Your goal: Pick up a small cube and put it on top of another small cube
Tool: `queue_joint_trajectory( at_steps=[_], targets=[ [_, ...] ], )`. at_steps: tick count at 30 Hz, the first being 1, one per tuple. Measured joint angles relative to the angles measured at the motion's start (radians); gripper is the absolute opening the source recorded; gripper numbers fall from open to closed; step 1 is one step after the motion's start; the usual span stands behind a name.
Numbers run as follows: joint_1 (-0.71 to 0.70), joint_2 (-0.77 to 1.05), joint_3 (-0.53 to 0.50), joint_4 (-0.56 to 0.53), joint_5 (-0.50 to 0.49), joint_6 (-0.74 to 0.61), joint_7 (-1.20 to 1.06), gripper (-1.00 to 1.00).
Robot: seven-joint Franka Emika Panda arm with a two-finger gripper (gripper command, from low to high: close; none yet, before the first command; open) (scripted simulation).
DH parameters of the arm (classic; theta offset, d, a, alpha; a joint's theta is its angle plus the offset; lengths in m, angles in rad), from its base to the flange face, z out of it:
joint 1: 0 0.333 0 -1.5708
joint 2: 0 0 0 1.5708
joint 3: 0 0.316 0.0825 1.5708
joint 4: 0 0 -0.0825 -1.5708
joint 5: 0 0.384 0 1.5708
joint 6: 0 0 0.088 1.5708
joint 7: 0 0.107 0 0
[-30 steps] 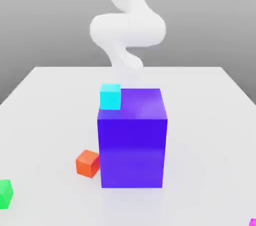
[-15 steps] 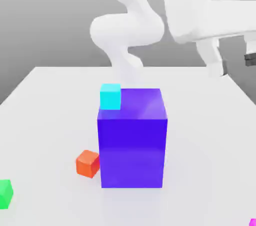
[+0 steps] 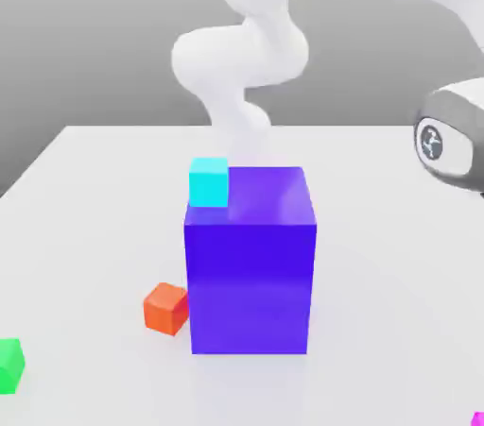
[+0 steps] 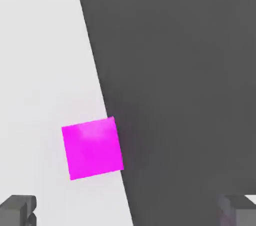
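A white table point(image 3: 95, 188) carries a big purple block point(image 3: 250, 268) at centre, the white arm point(image 3: 248, 46) rising behind it at twelve o'clock. A cyan cube point(image 3: 209, 181) sits by the block's top corner at eleven o'clock; an orange cube point(image 3: 166, 308) lies at eight. A magenta cube point(image 4: 92, 148) rests at the table's edge, the gripper point(image 4: 127, 210) above it, fingers point(image 4: 17, 209) spread wide, holding nothing.

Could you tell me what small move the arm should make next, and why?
Probably shift the open claw sideways until it is centred over the pink cube, then descend. The cube sits at the table's edge, off to one side between the fingertips, and nothing is held.
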Motion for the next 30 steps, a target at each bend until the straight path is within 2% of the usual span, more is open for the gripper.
queue_joint_trajectory(
  at_steps=[4, 5, 11, 16, 30],
  targets=[
    [0.02, 0.142, -0.003, 0.034, -0.033, 0.08, -0.02, 0.0],
    [0.022, 0.175, -0.004, 0.042, -0.035, 0.104, -0.02, -1.0],
    [0.022, 0.191, -0.005, 0.046, -0.035, 0.113, -0.021, -1.0],
    [0.012, 0.065, -0.01, 0.012, -0.025, 0.021, -0.022, -1.0],
    [-0.297, -0.1, -0.3, -0.164, 0.133, 0.015, 0.122, -1.0]
  ],
)
